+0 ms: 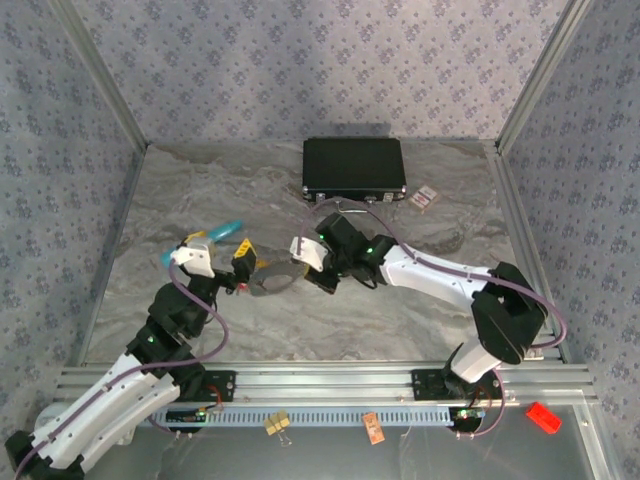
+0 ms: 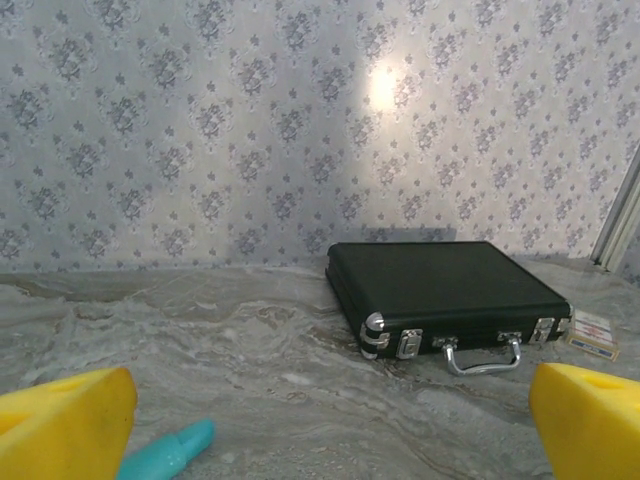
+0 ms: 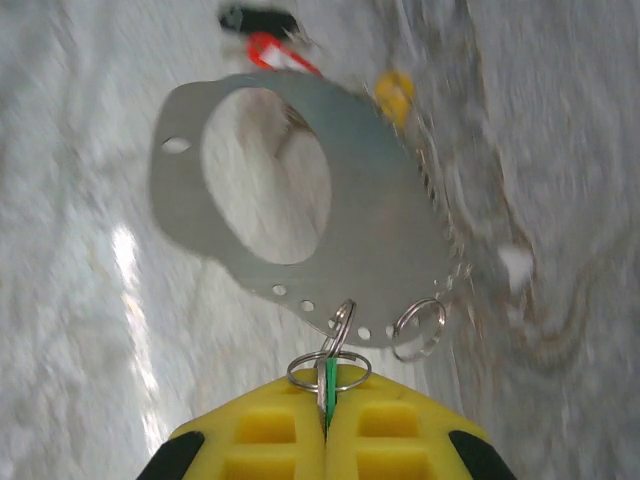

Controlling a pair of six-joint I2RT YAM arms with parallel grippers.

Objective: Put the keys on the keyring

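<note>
Your right gripper (image 3: 328,405) has its jaws pressed fully together on the green key (image 3: 329,385), of which you see only a thin sliver between the yellow pads. The key's small split ring (image 3: 328,372) sits right at the fingertips. A second little ring links it to a hole at the near rim of the keyring (image 3: 390,230), the flat grey hoop stretching away over the table (image 3: 80,300) in front of the wrist. Your left gripper (image 2: 330,425) stands as wide as it goes and holds nothing. It looks toward the case (image 2: 440,285), not at the keyring, so nothing is steadying the hoop. That is the main risk: any pull or twist from the right arm goes straight through that thin link and may drag or swing the whole keyring instead of seating the key. The hold on the key is narrow, and a sideways load could let it pivot or slip out. The red key (image 3: 275,52), yellow key (image 3: 393,90) and dark key (image 3: 255,18) lie just past the far rim. You cannot tell whether they are attached, so a sliding hoop could scatter them. Watch the teal thing (image 2: 170,455) beside the left finger when you bring that arm in.
</note>
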